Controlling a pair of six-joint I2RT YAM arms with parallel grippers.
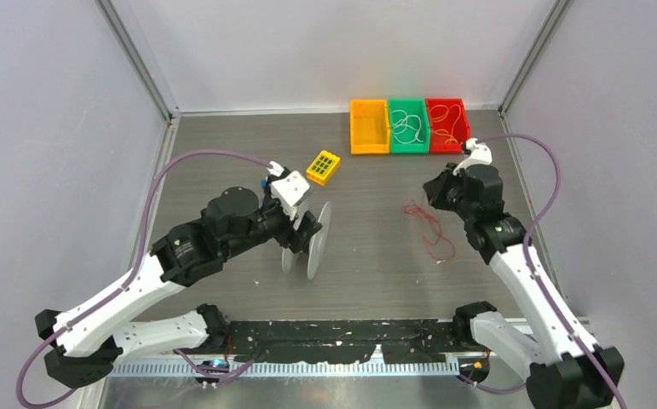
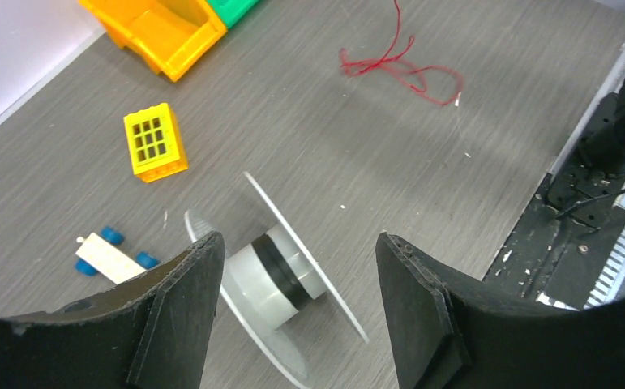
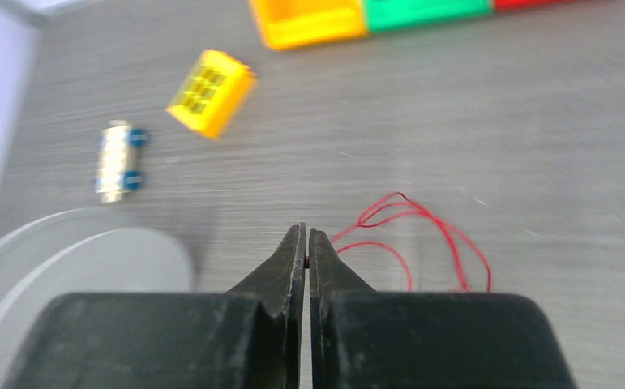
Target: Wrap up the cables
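Observation:
The cable point(image 1: 431, 234) is a thin red wire lying in loose loops on the grey table, right of centre. One end of the cable point(image 3: 422, 219) runs into the tips of my right gripper point(image 3: 306, 235), which is shut on it well above the table. In the top view my right gripper point(image 1: 427, 194) sits at the upper end of the loops. A white spool point(image 2: 276, 271) with a black band lies on its side below my left gripper point(image 2: 299, 237). That gripper is open and holds nothing. The cable point(image 2: 398, 69) lies well beyond it.
A yellow grid block point(image 1: 323, 167) lies behind the spool point(image 1: 316, 243). Orange point(image 1: 369, 126), green point(image 1: 408, 124) and red point(image 1: 446, 123) bins stand at the back, the last two with thin wires inside. A small white piece with blue knobs point(image 2: 110, 255) lies near the spool.

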